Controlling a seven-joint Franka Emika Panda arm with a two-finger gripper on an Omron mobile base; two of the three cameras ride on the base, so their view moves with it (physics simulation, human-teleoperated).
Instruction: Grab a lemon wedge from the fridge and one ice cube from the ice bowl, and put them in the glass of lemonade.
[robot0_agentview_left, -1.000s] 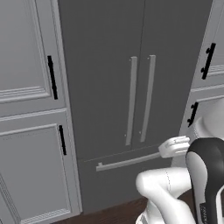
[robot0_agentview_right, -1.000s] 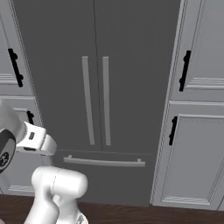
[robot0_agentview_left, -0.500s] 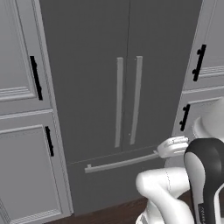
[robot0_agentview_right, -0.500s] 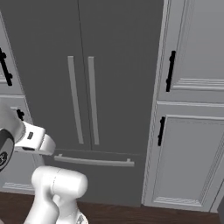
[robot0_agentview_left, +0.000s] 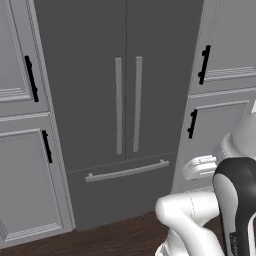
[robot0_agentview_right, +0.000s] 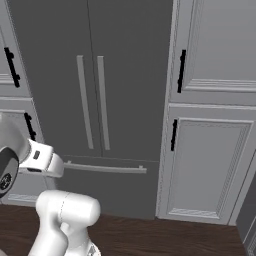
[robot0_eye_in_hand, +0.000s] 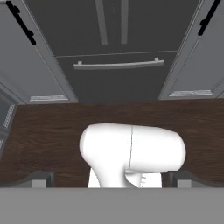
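With the fridge (robot0_agentview_left: 125, 90) shut and its door handles (robot0_agentview_left: 127, 112) at twelve o'clock, the spread, empty pincer (robot0_eye_in_hand: 111, 179) must next reach one handle.

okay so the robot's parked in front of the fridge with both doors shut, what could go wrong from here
1. The two door handles stand close together, so the open tool might catch both.
2. The fridge sits tight between cabinets; a swinging door could hit the arm.
3. The drawer handle lies just below the door handles and might be grabbed instead.
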